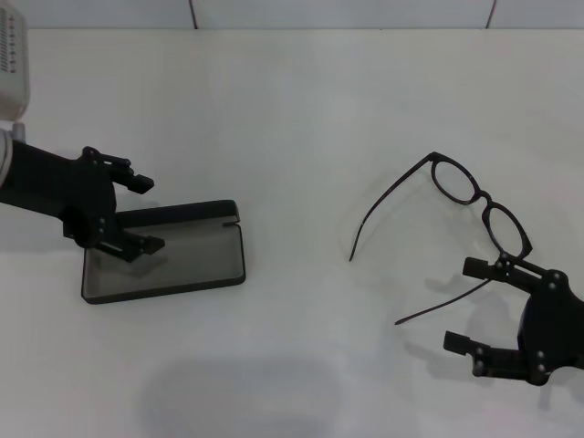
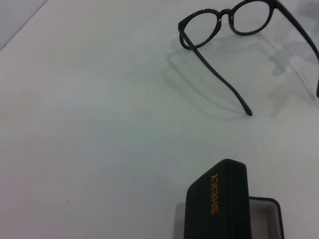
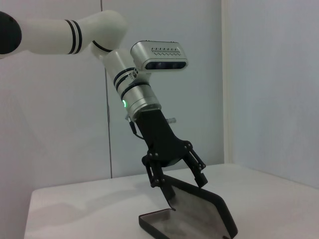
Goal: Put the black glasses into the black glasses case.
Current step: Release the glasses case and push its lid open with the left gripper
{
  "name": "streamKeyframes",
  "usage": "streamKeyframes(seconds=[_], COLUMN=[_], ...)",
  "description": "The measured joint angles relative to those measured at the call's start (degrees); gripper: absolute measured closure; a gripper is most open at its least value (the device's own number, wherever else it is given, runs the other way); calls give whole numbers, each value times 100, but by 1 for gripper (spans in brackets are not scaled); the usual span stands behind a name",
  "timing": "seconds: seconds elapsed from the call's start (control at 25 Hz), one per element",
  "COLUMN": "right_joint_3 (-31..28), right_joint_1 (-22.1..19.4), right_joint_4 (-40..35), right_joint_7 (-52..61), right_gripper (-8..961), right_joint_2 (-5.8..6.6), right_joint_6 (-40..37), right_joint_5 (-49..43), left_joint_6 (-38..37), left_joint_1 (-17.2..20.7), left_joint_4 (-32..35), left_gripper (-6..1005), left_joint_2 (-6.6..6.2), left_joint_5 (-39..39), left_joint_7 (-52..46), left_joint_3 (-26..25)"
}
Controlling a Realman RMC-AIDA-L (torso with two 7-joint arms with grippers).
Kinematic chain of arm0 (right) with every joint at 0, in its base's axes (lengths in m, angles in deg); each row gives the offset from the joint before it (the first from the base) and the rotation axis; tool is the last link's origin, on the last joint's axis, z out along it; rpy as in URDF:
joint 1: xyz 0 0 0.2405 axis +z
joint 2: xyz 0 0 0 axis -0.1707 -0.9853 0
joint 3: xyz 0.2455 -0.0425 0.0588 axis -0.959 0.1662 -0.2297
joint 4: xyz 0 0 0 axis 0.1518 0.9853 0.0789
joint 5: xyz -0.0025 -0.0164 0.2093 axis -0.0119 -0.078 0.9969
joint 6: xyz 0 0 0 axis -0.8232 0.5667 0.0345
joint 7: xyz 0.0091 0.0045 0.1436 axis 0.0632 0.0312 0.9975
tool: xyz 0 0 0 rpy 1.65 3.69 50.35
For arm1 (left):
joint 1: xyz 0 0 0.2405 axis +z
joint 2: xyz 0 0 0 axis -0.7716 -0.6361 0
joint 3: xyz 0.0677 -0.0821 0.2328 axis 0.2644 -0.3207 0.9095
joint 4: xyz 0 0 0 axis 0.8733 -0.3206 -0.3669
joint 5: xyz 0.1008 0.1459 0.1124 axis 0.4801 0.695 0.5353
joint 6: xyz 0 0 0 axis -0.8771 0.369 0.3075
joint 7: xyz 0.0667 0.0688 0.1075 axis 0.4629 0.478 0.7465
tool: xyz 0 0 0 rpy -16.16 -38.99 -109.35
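On the white table (image 1: 301, 109), your two task items lie well apart: the black glasses case (image 1: 164, 253) toward the robot's left and the black glasses (image 1: 456, 214) toward its right.

The case stands open. In the head view you see its grey-lined tray lying flat, with the lid raised along the far edge. The left gripper (image 1: 141, 214) sits right at the case, its fingers spread wide, one finger above the lid's far side and the other over the tray's lining. The right wrist view shows that same left gripper (image 3: 182, 177) from across the table: the fingers straddle the upright lid's top edge. You cannot tell from these views whether the fingers actually touch the lid. The left wrist view shows the lid's outer face with orange "SHERY" lettering (image 2: 215, 193) and a corner of the tray beside it.

The glasses rest on the table with both temple arms unfolded, lenses toward the far right and the temple tips pointing back toward the middle of the table and the robot. Nothing holds them. In the left wrist view you see the glasses (image 2: 234, 20) well beyond the case, one temple arm sweeping down across the bare table.

The right gripper (image 1: 474, 306) is low near the table at the near right, released and spread, grasping nothing. Its upper finger lies just beside the nearer lens and the near temple arm, which runs through the gap between its fingers.
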State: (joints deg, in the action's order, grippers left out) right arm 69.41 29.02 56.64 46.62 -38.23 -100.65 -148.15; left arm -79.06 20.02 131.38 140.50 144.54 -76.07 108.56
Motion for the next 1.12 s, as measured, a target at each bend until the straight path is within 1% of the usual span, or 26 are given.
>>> streamKeyframes(seconds=[0.24, 0.48, 0.68, 0.8, 1.12], right_joint_3=[1, 2, 2, 2, 2], right_joint_1=[12, 21, 24, 24, 24], right_joint_4=[0, 0, 0, 0, 0], right_joint_7=[4, 6, 8, 8, 16], right_gripper=[69, 69, 69, 69, 70], right_joint_2=[-7, -9, -9, -9, -12], right_joint_6=[17, 17, 17, 16, 15], right_joint_5=[12, 15, 16, 16, 16], left_joint_6=[47, 123, 235, 241, 252], left_joint_1=[51, 84, 114, 117, 154], left_joint_4=[9, 33, 32, 33, 48], left_gripper=[146, 360, 440, 432, 512], left_joint_2=[25, 73, 80, 79, 85], left_joint_5=[1, 1, 0, 0, -12], left_joint_7=[203, 266, 296, 319, 470], left_joint_3=[8, 13, 82, 82, 172])
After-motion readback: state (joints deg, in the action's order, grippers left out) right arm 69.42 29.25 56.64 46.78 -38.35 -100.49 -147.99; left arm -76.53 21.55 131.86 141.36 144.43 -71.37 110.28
